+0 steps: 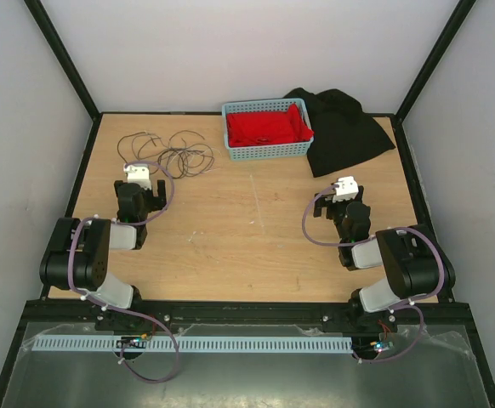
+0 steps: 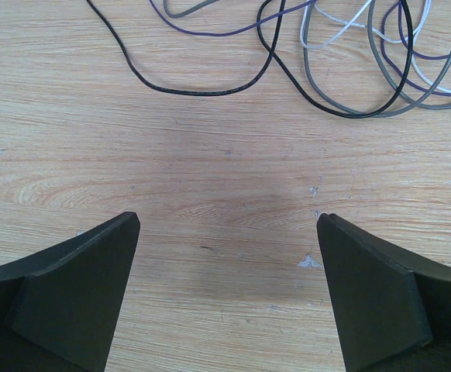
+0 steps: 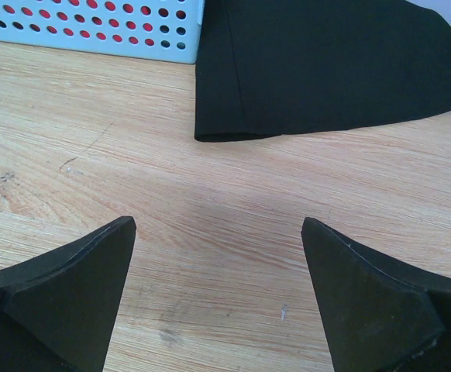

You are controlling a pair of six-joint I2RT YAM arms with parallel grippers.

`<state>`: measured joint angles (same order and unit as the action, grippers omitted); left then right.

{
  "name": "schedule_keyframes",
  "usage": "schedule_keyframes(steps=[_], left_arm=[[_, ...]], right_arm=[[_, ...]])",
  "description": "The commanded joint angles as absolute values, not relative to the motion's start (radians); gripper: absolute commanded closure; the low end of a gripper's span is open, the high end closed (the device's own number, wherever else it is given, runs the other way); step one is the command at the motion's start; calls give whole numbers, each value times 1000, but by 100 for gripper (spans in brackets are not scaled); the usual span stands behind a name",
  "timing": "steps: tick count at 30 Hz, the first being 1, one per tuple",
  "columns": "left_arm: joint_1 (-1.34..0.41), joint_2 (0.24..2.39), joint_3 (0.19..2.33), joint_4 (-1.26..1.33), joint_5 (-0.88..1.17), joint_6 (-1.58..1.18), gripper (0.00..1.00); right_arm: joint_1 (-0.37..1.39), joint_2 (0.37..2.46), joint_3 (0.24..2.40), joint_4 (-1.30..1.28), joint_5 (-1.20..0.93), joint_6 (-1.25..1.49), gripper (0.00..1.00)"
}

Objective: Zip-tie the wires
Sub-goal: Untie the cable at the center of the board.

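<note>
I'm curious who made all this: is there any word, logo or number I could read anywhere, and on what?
None: no readable text in any view. The blue basket, the black cloth, the wires and the wooden table bear no legible marks.

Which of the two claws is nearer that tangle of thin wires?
The left gripper: the wires lie just beyond its open jaws, while the right gripper faces the black cloth across the table.

My left gripper (image 2: 227, 222) is spread wide over the wooden table (image 2: 210, 170); the wires (image 2: 198, 93) lie in loose loops ahead, apart from it
</note>
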<state>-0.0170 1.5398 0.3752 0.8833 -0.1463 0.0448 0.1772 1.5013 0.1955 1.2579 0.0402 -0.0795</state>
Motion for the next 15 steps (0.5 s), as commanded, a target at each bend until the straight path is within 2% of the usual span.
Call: schedule_keyframes(steps=[1,13,15], left_arm=[[-20,1540,386,896,-146,49,1],[-20,1543,389,894,-143,48,1],[-20,1539,387,894,-144,48,1]], right_arm=[[183,1506,207,1261,28,-83,1],[183,1505,213,1254,28,-83,1],[182,1484,241,1187,28,-84,1]])
